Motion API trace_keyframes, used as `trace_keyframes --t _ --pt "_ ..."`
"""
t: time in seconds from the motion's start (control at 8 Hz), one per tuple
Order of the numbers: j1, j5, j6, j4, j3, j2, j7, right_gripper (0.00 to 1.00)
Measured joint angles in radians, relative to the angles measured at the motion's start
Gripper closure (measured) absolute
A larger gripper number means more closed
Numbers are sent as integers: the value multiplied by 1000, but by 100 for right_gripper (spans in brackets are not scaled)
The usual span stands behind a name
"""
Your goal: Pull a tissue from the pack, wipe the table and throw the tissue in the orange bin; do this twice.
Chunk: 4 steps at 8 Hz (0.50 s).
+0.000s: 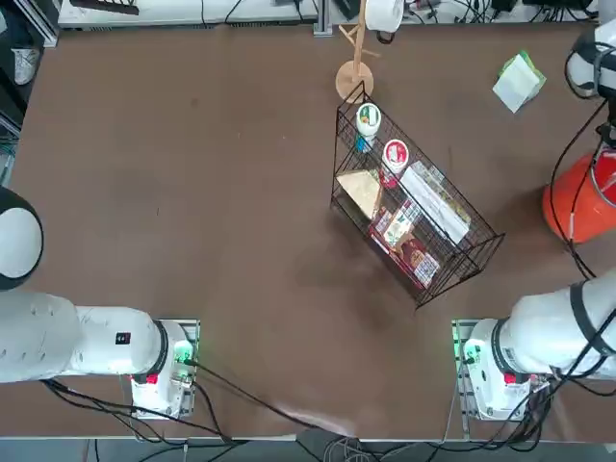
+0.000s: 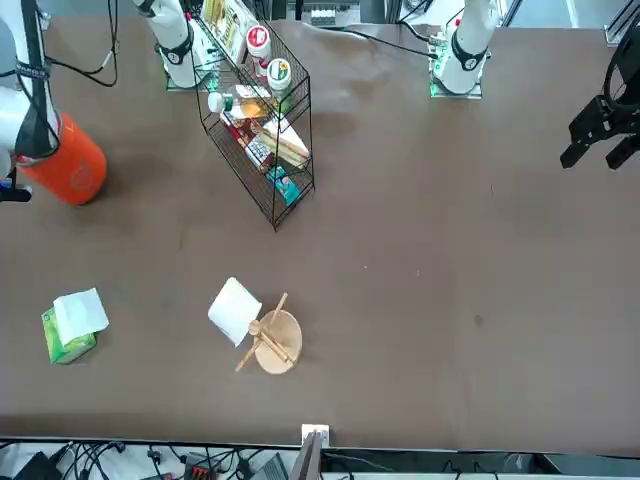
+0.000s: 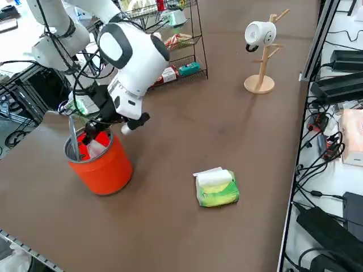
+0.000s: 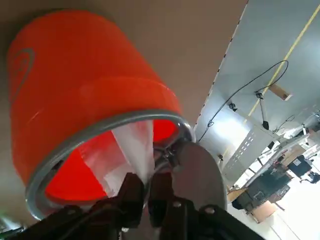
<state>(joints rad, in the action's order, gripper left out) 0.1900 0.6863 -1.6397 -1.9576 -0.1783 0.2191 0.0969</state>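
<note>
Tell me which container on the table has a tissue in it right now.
The orange-red cylindrical bin under the right hand; the black wire basket holds packets and jars, no tissue.

Right gripper (image 4: 146,192) points down, jaws barely parted on white tissue (image 4: 132,147)

The orange bin (image 3: 101,164) stood on the bench (image 1: 192,192) at the robot's right edge, with a tissue (image 4: 131,150) hanging into its mouth; the right gripper (image 4: 147,192) was directly above the bin's rim, the tissue at its fingers; the pack (image 3: 217,190) lay farther from the robot on that same side, well apart from the bin; the wire basket (image 1: 414,221) of packets and jars sat near the bench's middle; the mug stand (image 1: 354,77) stood just beyond the basket, a mug (image 3: 258,34) hung on it.
</note>
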Motion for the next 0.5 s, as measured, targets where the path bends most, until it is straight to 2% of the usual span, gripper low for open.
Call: trace_keyframes --t 0.5 --pt "-4 0 7 2 17 -6 0 4"
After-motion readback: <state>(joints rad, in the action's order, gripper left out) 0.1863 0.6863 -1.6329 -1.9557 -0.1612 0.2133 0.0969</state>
